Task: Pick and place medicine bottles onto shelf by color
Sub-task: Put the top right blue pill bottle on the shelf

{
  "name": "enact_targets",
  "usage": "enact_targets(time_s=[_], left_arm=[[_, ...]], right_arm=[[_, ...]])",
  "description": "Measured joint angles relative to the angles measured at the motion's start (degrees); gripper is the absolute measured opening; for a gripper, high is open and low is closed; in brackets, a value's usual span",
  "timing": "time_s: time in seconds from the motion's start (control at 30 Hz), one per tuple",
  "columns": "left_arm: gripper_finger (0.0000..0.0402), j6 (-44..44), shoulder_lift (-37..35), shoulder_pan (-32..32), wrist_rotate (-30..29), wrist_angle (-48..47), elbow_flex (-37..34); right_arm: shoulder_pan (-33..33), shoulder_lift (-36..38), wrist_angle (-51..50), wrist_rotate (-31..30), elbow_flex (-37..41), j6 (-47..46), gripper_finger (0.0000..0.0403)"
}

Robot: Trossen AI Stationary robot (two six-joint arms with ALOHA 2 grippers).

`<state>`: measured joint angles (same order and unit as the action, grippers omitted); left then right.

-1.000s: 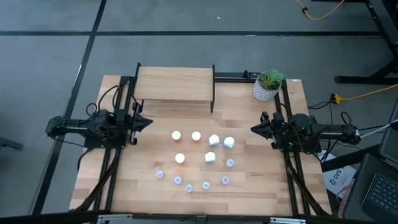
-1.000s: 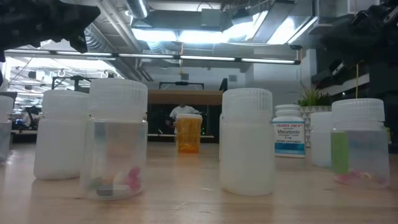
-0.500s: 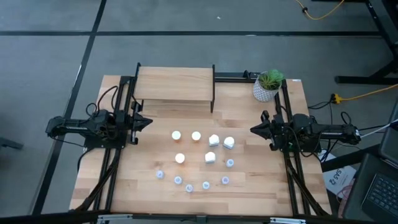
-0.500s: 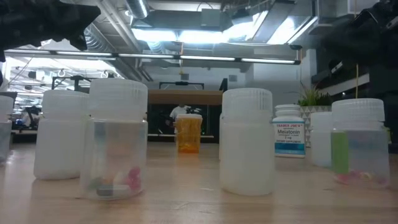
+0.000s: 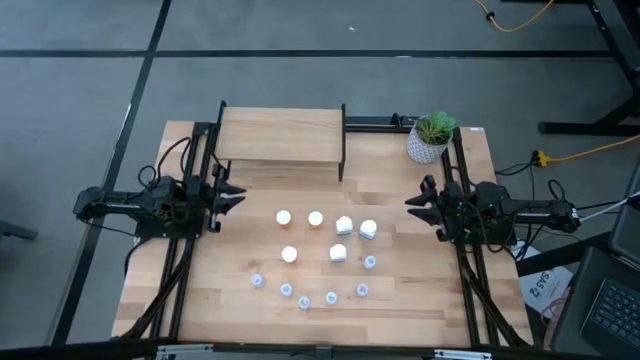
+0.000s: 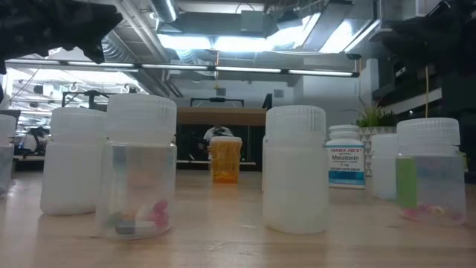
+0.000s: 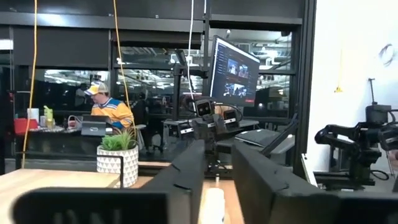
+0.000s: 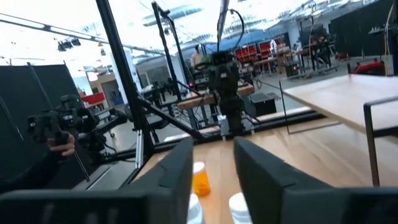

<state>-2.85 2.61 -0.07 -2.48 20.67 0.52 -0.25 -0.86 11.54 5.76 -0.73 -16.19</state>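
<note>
Light wood shelf (image 5: 281, 135) at the back of the counter (image 5: 220, 300) is seen with nothing on it, so sorting is judged not yet begun. All bottles are grouped mid-counter, in front of the shelf and between the two arms: three orange bottles (image 5: 284, 217) toward the left arm's side, three white bottles (image 5: 344, 226) just beside them toward the right arm's side, and six blue vials (image 5: 331, 298) strung in a loose arc along the near side of the cluster. The left pincer (image 5: 232, 195) is held off to the left of the cluster, well apart from any bottle; in its wrist view the fingers are seen parted with nothing between them. The right pincer (image 5: 412, 204) is rising slightly and turning on the opposite side, near the white bottles but not touching them, also released and empty. A potted plant (image 5: 430, 140) sits just beside the shelf's right end and is not part of the job. Step in hand is judged as the approach before the first pick. Next move: one bottle to be chosen, probably the one nearest an arm, the pincer to be lowered over its cap or body with fingers spread wide enough, then clenched. Bottles stand close together, so neighbours could be knocked over on a sloppy approach.
</note>
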Motion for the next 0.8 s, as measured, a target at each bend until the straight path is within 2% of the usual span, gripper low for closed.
enact_targets(time_s=[0.17,0.33,0.47,0.6,0.7,0.8], left_arm=[[0.0129,-0.01,0.00,0.00,0.00,0.00,-0.01],[0.0154,-0.19,0.00,0.01,0.01,0.14,-0.03],[0.0171,-2.84,0.00,0.01,0.25,1.26,-0.03],[0.0183,-4.52,0.00,-0.01,4.15,3.19,-0.03],[0.0185,-4.52,0.00,-0.01,6.29,3.30,-0.03],[0.0184,-4.52,0.00,-0.01,6.38,3.00,-0.03]], right_arm=[[0.00,0.00,1.78,-0.07,-0.01,0.09,0.0193],[-0.01,0.00,2.05,-0.12,0.00,0.23,0.0227],[-0.02,0.00,3.37,-3.55,-0.01,2.19,0.0241],[-0.02,-0.01,5.21,-10.02,-0.01,6.75,0.0245],[-0.02,0.00,5.84,-14.45,0.00,9.33,0.0245],[-0.02,0.00,5.87,-16.29,0.00,9.40,0.0245]])
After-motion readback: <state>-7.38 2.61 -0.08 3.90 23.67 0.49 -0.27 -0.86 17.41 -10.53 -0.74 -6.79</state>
